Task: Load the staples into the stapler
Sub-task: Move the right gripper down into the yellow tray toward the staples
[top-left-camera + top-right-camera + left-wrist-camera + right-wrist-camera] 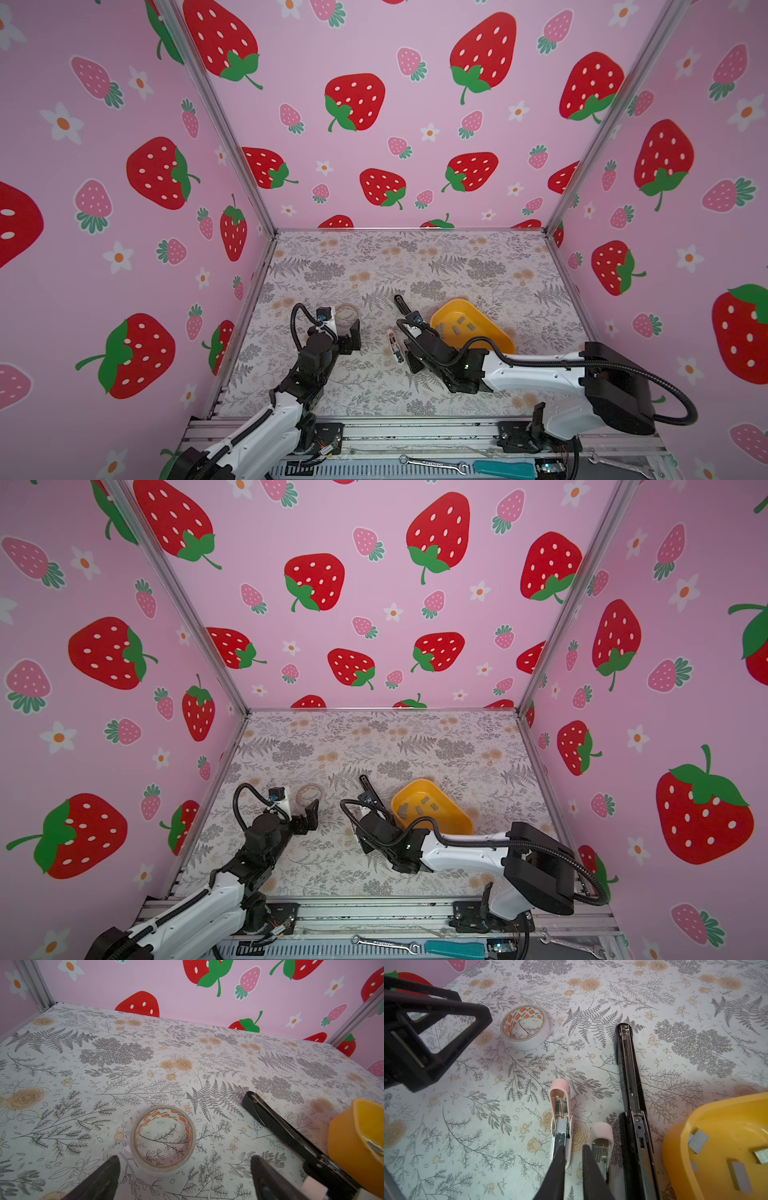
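Observation:
Several grey staples (pixel 697 1140) lie in a yellow tray (pixel 679 1147), seen in both top views (pixel 461 320) (pixel 424 800). A long black stapler (pixel 629 1084) (pixel 402 306) lies opened flat beside the tray. A small pink stapler (pixel 560 1109) (pixel 395 345) lies open, with a second pink stapler (pixel 601 1136) next to it. My right gripper (pixel 574 1148) hovers over the two pink staplers. Its jaws are drawn almost together, and only table and a pink edge show in the slit. My left gripper (pixel 185 1159) (pixel 345 332) stands wide open and empty in front of a tape roll (pixel 163 1138).
The tape roll (pixel 345 313) sits on the floral table left of the black stapler. A wrench (pixel 432 463) and a teal-handled tool (pixel 503 469) lie on the front rail. Pink strawberry walls close in the back and both sides.

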{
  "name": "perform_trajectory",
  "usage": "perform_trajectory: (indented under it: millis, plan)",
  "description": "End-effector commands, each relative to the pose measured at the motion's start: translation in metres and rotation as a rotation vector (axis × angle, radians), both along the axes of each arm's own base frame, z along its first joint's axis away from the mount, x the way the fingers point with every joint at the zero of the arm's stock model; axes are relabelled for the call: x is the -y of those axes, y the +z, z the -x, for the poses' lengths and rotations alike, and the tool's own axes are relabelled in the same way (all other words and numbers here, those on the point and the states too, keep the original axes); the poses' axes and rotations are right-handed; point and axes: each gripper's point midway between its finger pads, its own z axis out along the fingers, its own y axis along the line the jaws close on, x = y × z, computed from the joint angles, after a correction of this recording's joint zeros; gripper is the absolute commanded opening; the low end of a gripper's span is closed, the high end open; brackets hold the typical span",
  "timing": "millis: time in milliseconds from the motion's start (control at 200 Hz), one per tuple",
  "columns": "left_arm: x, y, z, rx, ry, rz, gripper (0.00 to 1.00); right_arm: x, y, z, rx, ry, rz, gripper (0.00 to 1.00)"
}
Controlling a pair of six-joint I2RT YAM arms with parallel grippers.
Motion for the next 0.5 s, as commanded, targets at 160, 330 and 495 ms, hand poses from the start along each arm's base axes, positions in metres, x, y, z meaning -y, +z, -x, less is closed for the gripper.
perform_trajectory:
  millis: [160, 330, 495]
  plan:
    - [0.003, 0.013, 0.003, 0.051, -0.026, 0.030, 0.99, 0.080, 0.030, -0.057, 0.007, -0.263, 0.020, 0.20]
    - [0.001, 0.013, 0.004, 0.061, -0.017, 0.036, 0.99, 0.135, 0.015, -0.093, -0.040, -0.421, 0.138, 0.20]
    - [0.001, 0.011, 0.001, 0.047, -0.011, 0.031, 0.99, 0.161, -0.004, -0.106, -0.088, -0.480, 0.182, 0.23]
